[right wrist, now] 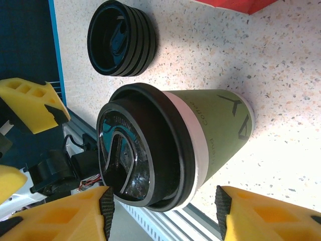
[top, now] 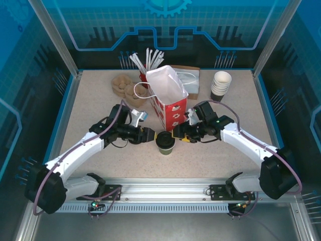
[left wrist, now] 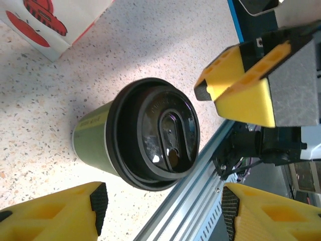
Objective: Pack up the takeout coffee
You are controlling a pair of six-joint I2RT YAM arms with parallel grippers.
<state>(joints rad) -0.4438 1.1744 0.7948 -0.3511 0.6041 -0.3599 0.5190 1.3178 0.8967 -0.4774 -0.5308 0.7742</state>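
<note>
Near the middle of the near edge of the tabletop [top: 90, 108], the takeout coffee [top: 165, 142] stands upright between the left gripper [top: 151, 135] and the right gripper [top: 179, 136], both spread and holding nothing, the right seemingly closer.

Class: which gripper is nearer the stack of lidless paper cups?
Right. The right gripper sits below-left of the cup stack; the left gripper lies farther left, beyond the coffee cup.

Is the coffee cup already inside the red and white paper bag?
No, the takeout coffee stands lidded on the table, in front of the paper bag.
</note>
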